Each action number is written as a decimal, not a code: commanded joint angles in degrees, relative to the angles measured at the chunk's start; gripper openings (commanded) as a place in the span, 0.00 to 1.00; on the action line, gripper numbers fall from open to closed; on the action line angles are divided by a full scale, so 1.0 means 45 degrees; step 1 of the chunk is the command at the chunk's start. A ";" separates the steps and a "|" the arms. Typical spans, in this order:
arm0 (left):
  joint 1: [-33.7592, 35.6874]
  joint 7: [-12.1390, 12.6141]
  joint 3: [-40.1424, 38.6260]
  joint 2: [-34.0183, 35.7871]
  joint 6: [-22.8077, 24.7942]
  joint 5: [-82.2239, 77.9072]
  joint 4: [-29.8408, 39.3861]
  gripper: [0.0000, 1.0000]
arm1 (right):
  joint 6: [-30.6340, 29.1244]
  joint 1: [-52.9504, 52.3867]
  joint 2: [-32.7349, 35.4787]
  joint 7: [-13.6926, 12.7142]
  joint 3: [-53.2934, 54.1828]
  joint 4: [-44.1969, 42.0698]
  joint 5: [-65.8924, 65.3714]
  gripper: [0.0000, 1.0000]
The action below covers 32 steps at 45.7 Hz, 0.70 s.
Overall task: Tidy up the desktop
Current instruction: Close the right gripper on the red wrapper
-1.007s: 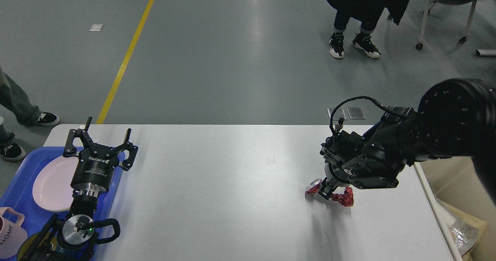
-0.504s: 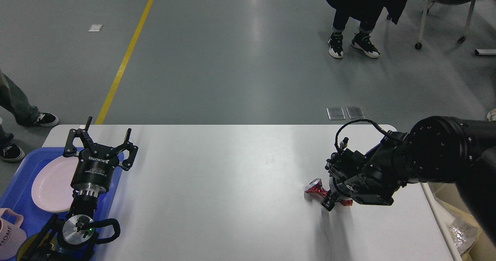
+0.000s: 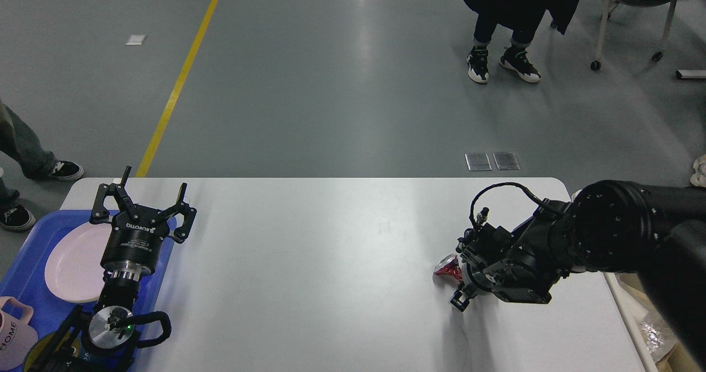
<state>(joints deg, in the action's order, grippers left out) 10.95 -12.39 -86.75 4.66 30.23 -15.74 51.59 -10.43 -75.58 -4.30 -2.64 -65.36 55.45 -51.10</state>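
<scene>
Surface: the large white rectangular desktop with rounded corners (image 3: 331,261) fills the lower half of the head view, its far edge running across the middle of the picture and its near part cut by the bottom edge.
Wrapper: a small crumpled red and silver foil wrapper (image 3: 448,268) lies on the surface toward its right end, mostly hidden by the right arm, only its left tip showing.
Right gripper: the black right gripper (image 3: 462,297) is tipped down onto the surface just beside the wrapper; it is seen dark and end-on, so I cannot tell how its jaws stand or whether they hold the wrapper.
Left gripper: the black left gripper (image 3: 144,205) is held level over the left end of the surface, pointing toward the far edge, jaws spread wide with nothing between them.
Tray: a blue plastic tray (image 3: 25,272) sits at the left edge, partly under the left arm.
Plate: a round pale pink plate (image 3: 71,261) lies in the tray.
Mug: a pink mug lettered HOME (image 3: 14,333) sits in the tray's near corner, cut by the picture's edge.
Bin: a beige plastic bin (image 3: 670,339) shows beyond the right end of the surface, with a bit of crumpled silver foil (image 3: 656,330) inside.
</scene>
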 commanded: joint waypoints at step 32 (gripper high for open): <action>0.0007 0.0000 0.0000 0.0000 0.0000 0.0021 0.0000 0.96 | 0.0150 0.0312 -0.0119 -0.0020 0.0033 -0.0818 0.0124 0.72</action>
<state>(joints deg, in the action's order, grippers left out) 10.96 -12.39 -86.75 4.66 30.23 -15.74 51.59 -9.76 -74.48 -4.83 -2.73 -65.21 52.73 -50.67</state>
